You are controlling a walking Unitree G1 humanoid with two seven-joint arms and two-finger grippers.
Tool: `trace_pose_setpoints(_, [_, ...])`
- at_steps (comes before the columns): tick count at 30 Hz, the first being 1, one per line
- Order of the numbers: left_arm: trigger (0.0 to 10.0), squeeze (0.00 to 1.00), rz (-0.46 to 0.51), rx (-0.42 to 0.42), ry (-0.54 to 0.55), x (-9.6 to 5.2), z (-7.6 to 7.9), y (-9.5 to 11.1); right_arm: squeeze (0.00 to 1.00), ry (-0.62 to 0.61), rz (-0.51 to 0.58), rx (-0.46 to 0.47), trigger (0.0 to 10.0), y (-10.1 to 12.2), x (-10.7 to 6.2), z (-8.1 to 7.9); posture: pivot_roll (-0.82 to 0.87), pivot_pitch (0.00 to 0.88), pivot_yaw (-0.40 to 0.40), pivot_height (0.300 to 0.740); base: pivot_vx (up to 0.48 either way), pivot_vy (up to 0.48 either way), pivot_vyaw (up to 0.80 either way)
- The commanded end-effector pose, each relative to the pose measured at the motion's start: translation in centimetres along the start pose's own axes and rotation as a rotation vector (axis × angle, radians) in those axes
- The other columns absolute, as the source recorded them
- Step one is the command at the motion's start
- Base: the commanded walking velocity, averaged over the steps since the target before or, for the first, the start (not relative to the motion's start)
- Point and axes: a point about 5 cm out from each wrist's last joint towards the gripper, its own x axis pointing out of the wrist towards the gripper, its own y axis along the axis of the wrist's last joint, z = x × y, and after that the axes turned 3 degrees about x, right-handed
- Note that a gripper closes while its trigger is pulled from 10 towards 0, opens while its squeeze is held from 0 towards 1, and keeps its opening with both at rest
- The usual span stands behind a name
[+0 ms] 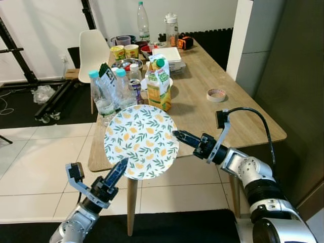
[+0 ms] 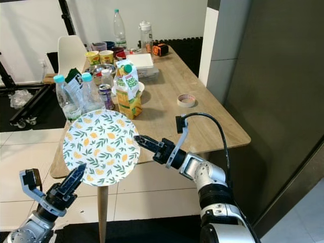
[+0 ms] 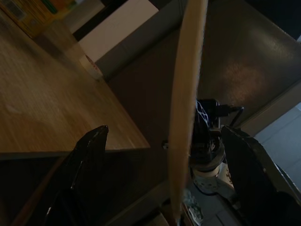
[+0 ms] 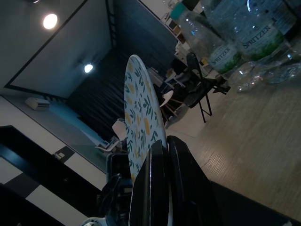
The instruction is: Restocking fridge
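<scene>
The left hand (image 1: 120, 168) reaches up at the lower left rim of the plate (image 1: 141, 141); its wrist view shows both fingers spread wide with the rim edge-on between them, though contact is hard to make out. The plate leans back about halfway to flat, patterned face toward the head camera, hiding part of the tabletop (image 1: 202, 111) edge and the water bottles (image 1: 104, 98) behind it. The right hand (image 1: 180, 135) pinches the plate's right rim, fingers closed on it. The juice carton (image 1: 159, 83) stands just behind the plate.
</scene>
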Motion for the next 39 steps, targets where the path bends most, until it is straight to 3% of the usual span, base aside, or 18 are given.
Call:
trace_pose_setpoints(1, [1.6, 0.00, -0.010, 0.002, 0.006, 0.4, -0.1, -0.2, 0.00, 0.033, -0.014, 0.001, 0.0, -0.3, 0.4, -0.4, -0.03, 0.000, 0.036, 0.740, 0.000, 0.000, 0.00])
trace_pose_setpoints(2, [0.0, 0.00, -0.008, -0.002, -0.001, 0.4, -0.1, -0.3, 0.00, 0.034, -0.018, 0.002, 0.0, -0.4, 0.4, -0.5, -0.03, 0.000, 0.036, 0.740, 0.000, 0.000, 0.00])
trace_pose_setpoints(20, [0.0, 0.00, -0.009, -0.010, -0.024, 0.4, 0.2, -0.4, 0.00, 0.013, -0.025, 0.000, 0.0, -0.7, 0.2, -0.5, -0.03, 0.000, 0.036, 0.740, 0.000, 0.000, 0.00])
trace_pose_setpoints(21, [0.0, 0.00, -0.009, -0.013, -0.030, 0.4, 0.3, -0.5, 0.00, 0.012, -0.014, -0.075, 10.0, -0.6, 0.1, -0.5, -0.03, 0.000, 0.036, 0.740, 0.000, 0.000, 0.00])
trace_pose_setpoints(28, [0.0, 0.00, -0.011, -0.016, -0.038, 0.4, 0.4, -0.5, 0.00, 0.084, 0.010, -0.159, 10.0, -0.6, 0.1, -1.4, -0.03, 0.000, 0.036, 0.740, 0.000, 0.000, 0.00])
trace_pose_setpoints(29, [0.0, 0.00, -0.011, -0.017, -0.041, 0.4, 0.4, -0.6, 0.71, 0.100, 0.022, -0.162, 10.0, -0.6, 0.0, -1.5, -0.03, 0.000, 0.036, 0.740, 0.000, 0.000, 0.00])
trace_pose_setpoints(30, [0.0, 0.00, -0.011, -0.017, -0.041, 0.4, 0.4, -0.6, 0.71, 0.100, 0.022, -0.162, 10.0, -0.6, 0.0, -1.5, -0.03, 0.000, 0.036, 0.740, 0.000, 0.000, 0.00])
trace_pose_setpoints(31, [0.0, 0.00, -0.012, -0.018, -0.043, 0.4, 0.4, -0.6, 0.92, 0.106, 0.029, -0.162, 10.0, -0.6, 0.0, -1.6, -0.03, 0.000, 0.036, 0.740, 0.000, 0.000, 0.00])
trace_pose_setpoints(32, [0.0, 0.00, -0.012, -0.018, -0.043, 0.4, 0.4, -0.6, 0.92, 0.106, 0.029, -0.162, 10.0, -0.6, 0.0, -1.6, -0.03, 0.000, 0.036, 0.740, 0.000, 0.000, 0.00])
trace_pose_setpoints(33, [0.0, 0.00, -0.012, -0.019, -0.046, 0.4, 0.5, -0.5, 1.00, 0.122, 0.023, -0.151, 10.0, -0.8, -0.1, -1.7, -0.03, 0.000, 0.036, 0.740, 0.000, 0.000, 0.00])
trace_pose_setpoints(39, [0.0, 0.00, -0.013, -0.024, -0.054, 0.3, 0.5, -0.6, 1.00, 0.166, -0.018, -0.104, 10.0, -1.8, -0.3, -2.0, -0.03, 0.000, 0.036, 0.740, 0.000, 0.000, 0.00])
